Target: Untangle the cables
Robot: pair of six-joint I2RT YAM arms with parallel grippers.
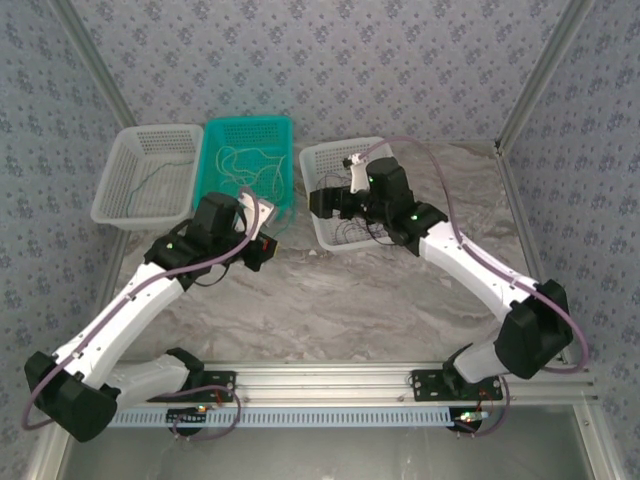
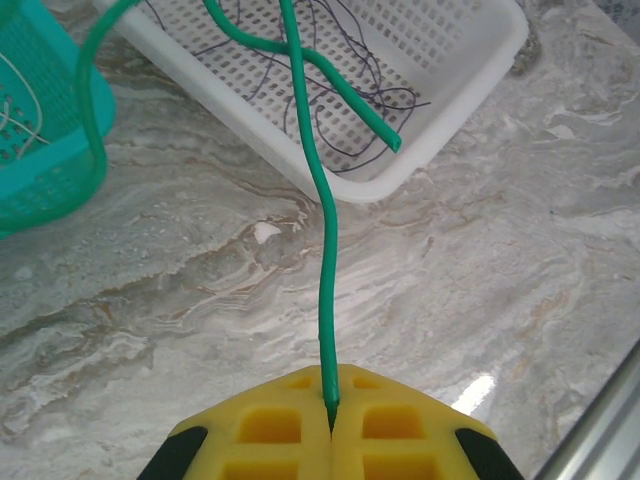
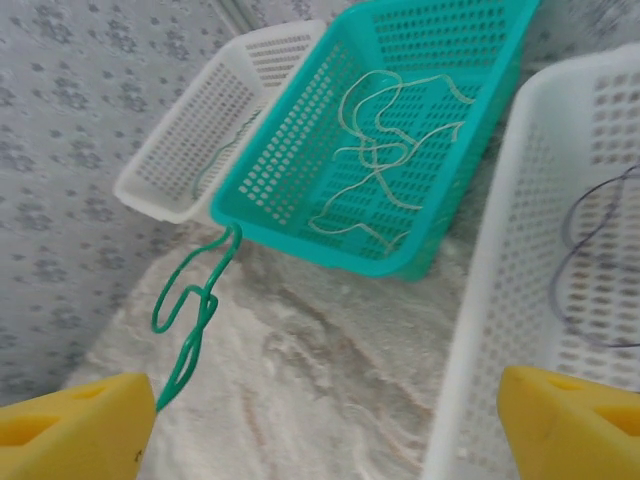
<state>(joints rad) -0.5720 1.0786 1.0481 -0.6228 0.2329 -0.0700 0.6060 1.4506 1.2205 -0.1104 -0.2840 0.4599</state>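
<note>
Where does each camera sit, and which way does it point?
Top view: above and behind, looking down on the table and three baskets; the left arm and right arm show.
Left wrist: on the left arm, looking past the left claw, shut on a green cable, toward a white basket of dark cables.
Right wrist: on the right arm, looking past the open right claw toward the teal basket holding cream cables.
Shared: both wrist views show the green cable and teal basket.

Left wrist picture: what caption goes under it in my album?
Shut left gripper pinches a green cable running over the marble table toward a white basket of dark cables.
</note>
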